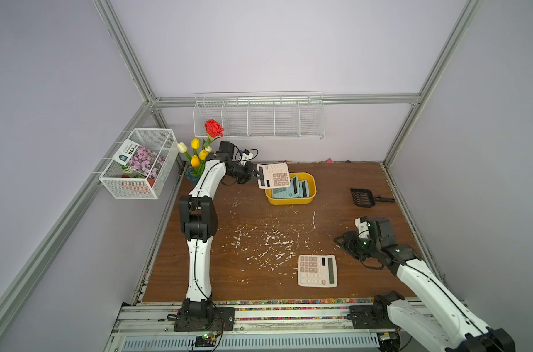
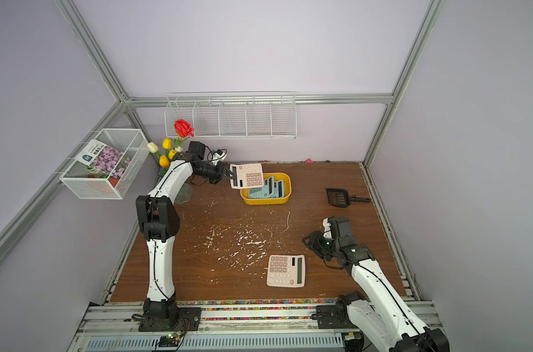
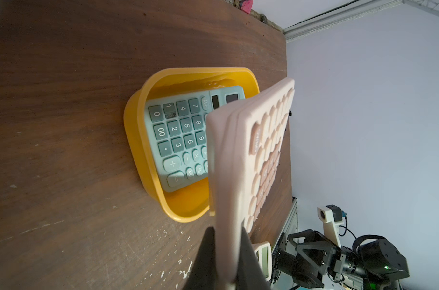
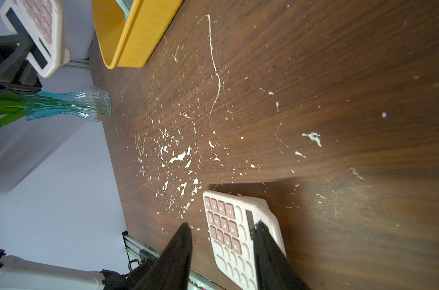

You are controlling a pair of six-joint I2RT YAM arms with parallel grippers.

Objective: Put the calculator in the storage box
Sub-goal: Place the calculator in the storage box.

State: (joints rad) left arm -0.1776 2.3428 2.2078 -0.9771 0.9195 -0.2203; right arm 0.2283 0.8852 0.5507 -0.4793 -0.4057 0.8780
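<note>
A pink calculator (image 1: 274, 176) (image 2: 247, 176) hangs tilted in the air over the left end of the yellow storage box (image 1: 312, 183) (image 2: 288, 183). My left gripper (image 1: 258, 176) (image 3: 227, 228) is shut on the display end of it. In the left wrist view this pink calculator (image 3: 251, 155) is edge-on, hiding part of the box (image 3: 138, 140). Two teal calculators (image 1: 285, 192) (image 3: 180, 135) lie inside. A second pink calculator (image 1: 317, 270) (image 4: 226, 226) lies flat near the table's front. My right gripper (image 1: 343, 240) (image 4: 223, 223) hovers open to its right, holding nothing.
A black slotted scoop (image 1: 362, 197) lies at the right back. A glass vase (image 4: 83, 103) of flowers (image 1: 198, 152) stands at the back left corner. A white mesh basket (image 1: 140, 164) and a long wire rack (image 1: 259, 119) hang on the walls. White scuffs mark the table's middle.
</note>
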